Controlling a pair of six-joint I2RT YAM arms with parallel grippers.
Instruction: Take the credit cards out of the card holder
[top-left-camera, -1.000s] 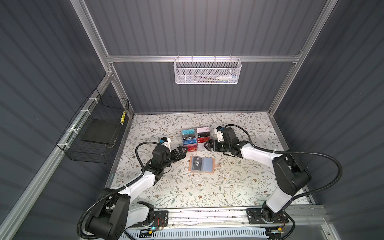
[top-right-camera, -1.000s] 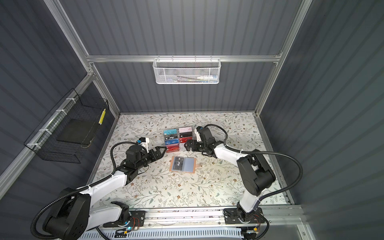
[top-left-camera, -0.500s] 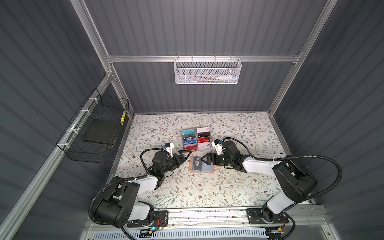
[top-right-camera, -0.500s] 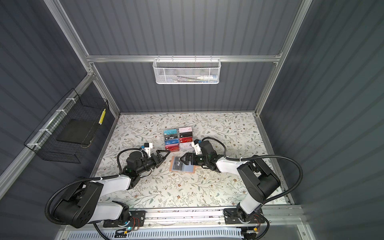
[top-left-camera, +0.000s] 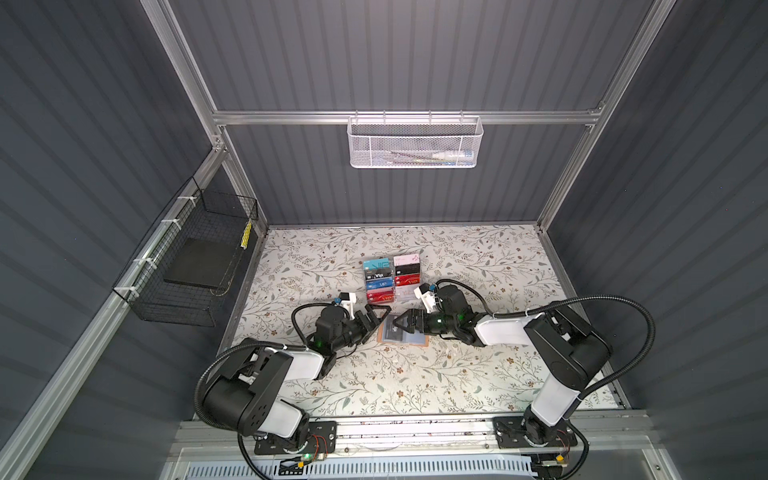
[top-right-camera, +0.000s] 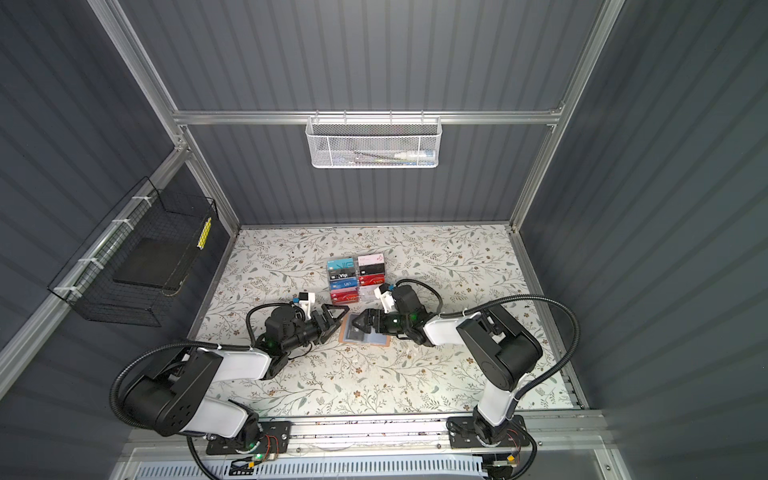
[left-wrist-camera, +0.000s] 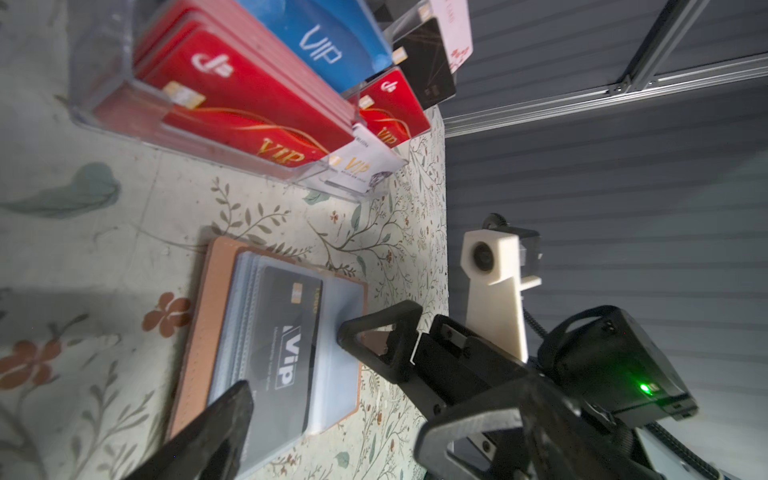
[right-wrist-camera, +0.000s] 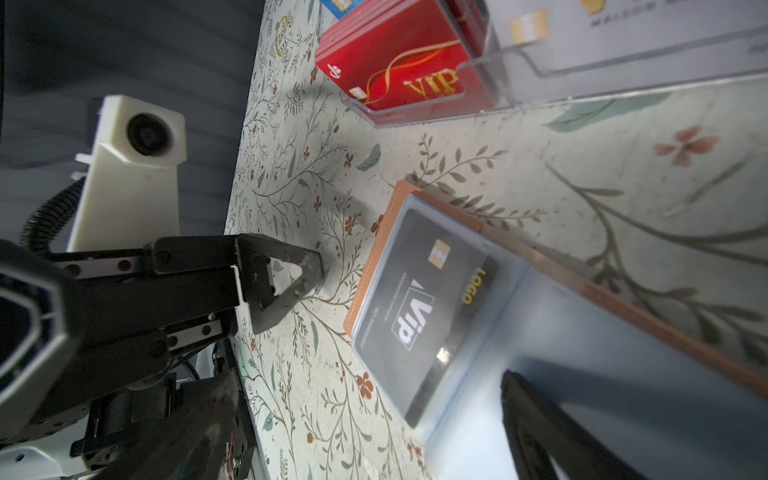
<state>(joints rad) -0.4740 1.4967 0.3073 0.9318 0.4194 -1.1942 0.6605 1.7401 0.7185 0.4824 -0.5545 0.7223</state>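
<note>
Both pincers are spread wide and grasp nothing. The left pincer (top-left-camera: 374, 320) sits low over the counter (top-left-camera: 478, 365), just beside the left edge of the holder (top-left-camera: 419, 340). In the right wrist view one of its fingers (right-wrist-camera: 282, 249) stands clear of the tan cover. Its other finger is a dark blur at the frame's edge.

The right pincer (top-left-camera: 401, 324) reaches over the holder from the opposite side. In both top views it covers much of the open booklet. In the left wrist view one finger (left-wrist-camera: 382, 319) has its tip at the edge of a grey-blue page. Whether it presses down cannot be told.

The holder lies open and flat at mid-counter between the two arms. A black card (left-wrist-camera: 286, 345) marked "VIP" sits in its top pocket. What the pages beneath contain is hidden. The far half of the holder is cut off or smeared in the right wrist view.

Just behind, only a short way from both pincers, a clear rack (top-left-camera: 392, 278) holds tiers of cards (left-wrist-camera: 249, 95). Its rear rows are too small to read from above.
</note>
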